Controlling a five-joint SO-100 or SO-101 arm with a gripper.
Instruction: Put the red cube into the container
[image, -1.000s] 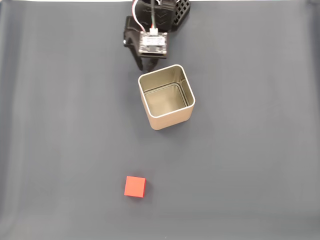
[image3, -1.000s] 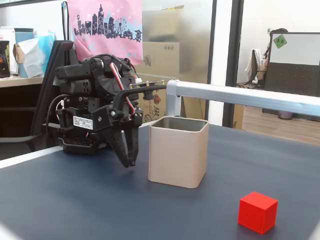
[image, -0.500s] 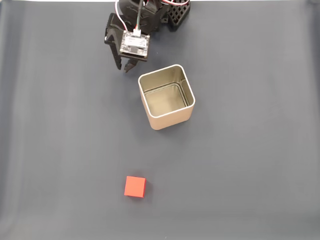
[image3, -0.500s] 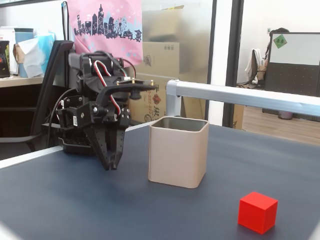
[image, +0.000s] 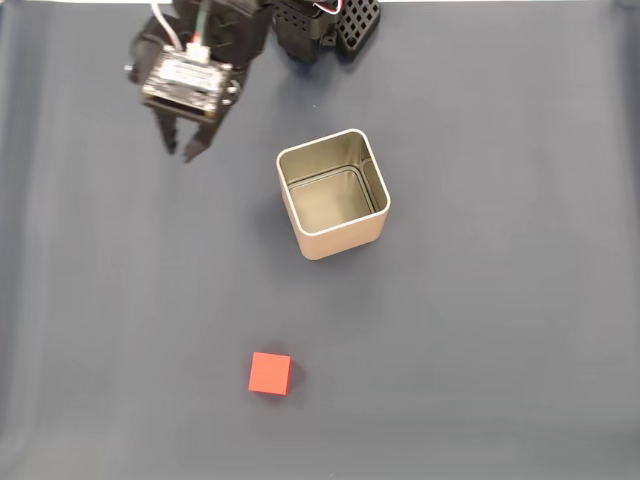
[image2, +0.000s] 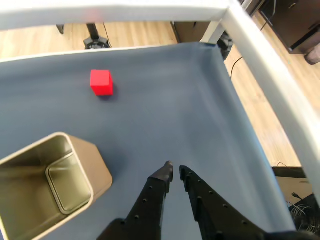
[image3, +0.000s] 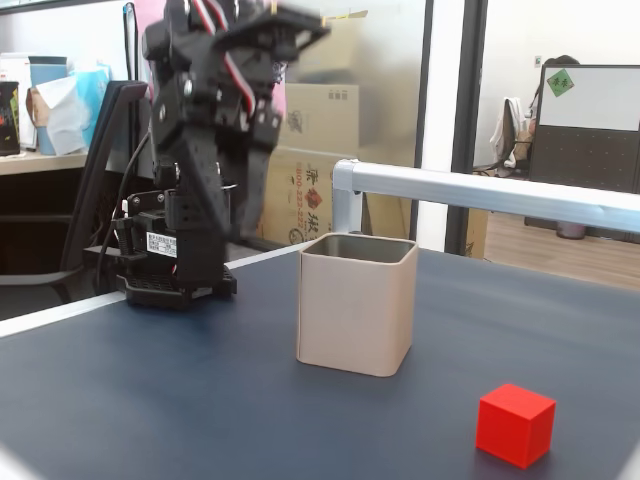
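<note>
The red cube (image: 270, 373) lies on the dark mat, well in front of the container (image: 333, 192), an upright pale gold tin with nothing inside. My gripper (image: 180, 152) hangs to the left of the tin and clear of it in a fixed view from above, far from the cube. In the wrist view the gripper (image2: 175, 169) is open by a narrow gap and holds nothing; the tin (image2: 50, 185) is at lower left and the cube (image2: 101, 82) beyond it. From the side, the arm (image3: 215, 100) is raised left of the tin (image3: 356, 315), and the cube (image3: 514, 424) sits at lower right.
The arm's base (image3: 165, 265) stands at the mat's back edge. A metal rail (image3: 480, 192) runs along the far side of the table. The mat's edge (image2: 235, 110) drops to a wooden floor in the wrist view.
The gripper has swung left in the view from above, away from the tin's back corner, and has risen in the side view. Its fingertips have parted slightly. Cube and tin have not moved.
</note>
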